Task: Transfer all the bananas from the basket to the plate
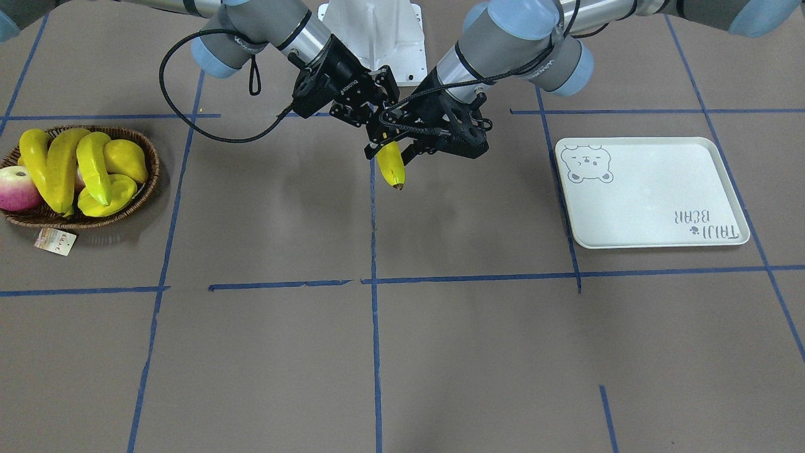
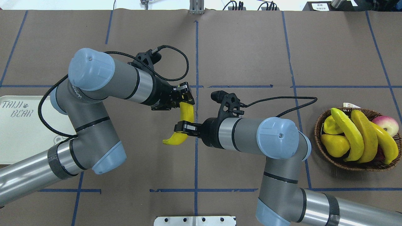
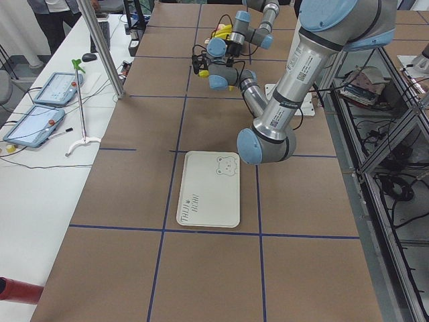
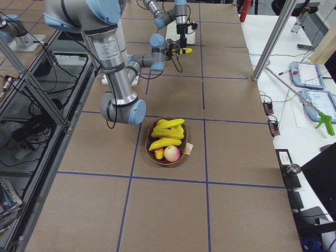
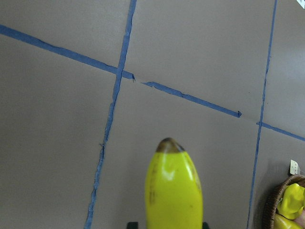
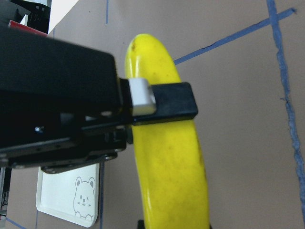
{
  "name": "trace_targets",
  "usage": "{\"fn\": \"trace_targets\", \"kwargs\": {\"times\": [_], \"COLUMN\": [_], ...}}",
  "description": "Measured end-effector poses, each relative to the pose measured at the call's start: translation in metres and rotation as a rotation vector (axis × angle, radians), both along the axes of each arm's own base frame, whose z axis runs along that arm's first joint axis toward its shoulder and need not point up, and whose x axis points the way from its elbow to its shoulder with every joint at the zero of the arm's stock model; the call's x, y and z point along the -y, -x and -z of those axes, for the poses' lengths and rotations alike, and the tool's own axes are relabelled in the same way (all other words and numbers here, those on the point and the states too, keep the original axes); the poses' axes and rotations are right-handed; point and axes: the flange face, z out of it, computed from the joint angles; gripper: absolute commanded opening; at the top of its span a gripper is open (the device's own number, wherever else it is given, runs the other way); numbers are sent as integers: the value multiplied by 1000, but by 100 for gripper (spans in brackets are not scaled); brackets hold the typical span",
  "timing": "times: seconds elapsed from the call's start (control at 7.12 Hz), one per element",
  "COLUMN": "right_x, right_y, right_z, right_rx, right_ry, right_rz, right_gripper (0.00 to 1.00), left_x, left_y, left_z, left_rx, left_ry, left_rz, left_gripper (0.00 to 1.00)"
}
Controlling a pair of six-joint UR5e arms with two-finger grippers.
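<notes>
Brown table (image 1: 478, 365), blue tape (image 1: 375, 352) grid. One banana (image 2: 187, 114) mid-air over centre; right gripper (image 2: 180, 128) clamped on it, left gripper still closing round it, plate (image 1: 654, 189) well apart. Risk: glossy skin slips if right lets go early; banana drops.

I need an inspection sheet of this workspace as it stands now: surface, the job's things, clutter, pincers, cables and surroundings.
Surface: brown table marked with blue tape lines.
Job's things: raised banana held in the air over mid-table; three other bananas lie in the basket; nothing lies on the plate.
Clutter: yellow pear and pink-red fruit in the basket; paper tag beside it.
Pincers: right pincer is shut on the raised banana, left pincer is still closing round it.
Cables: black cable loops off each wrist, clear of the fruit.
Surroundings: tablets on a white side bench.
</notes>
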Motion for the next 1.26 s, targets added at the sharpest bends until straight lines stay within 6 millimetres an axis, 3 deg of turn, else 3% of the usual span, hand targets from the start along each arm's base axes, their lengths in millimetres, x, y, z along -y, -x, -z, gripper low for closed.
{"fn": "trace_targets", "kwargs": {"times": [0.14, 0.28, 1.26], "right_x": [0, 0, 5], "right_y": [0, 0, -12], "right_z": [0, 1, 6], "right_rx": [0, 2, 1], "right_ry": [0, -1, -3], "right_rz": [0, 0, 3], "right_gripper": [25, 99, 100], "left_x": [0, 0, 6], "left_y": [1, 2, 11], "left_z": [0, 0, -9], "left_rx": [1, 0, 41], "left_ry": [1, 0, 29], "left_rz": [1, 1, 17], "left_gripper": [0, 0, 0]}}
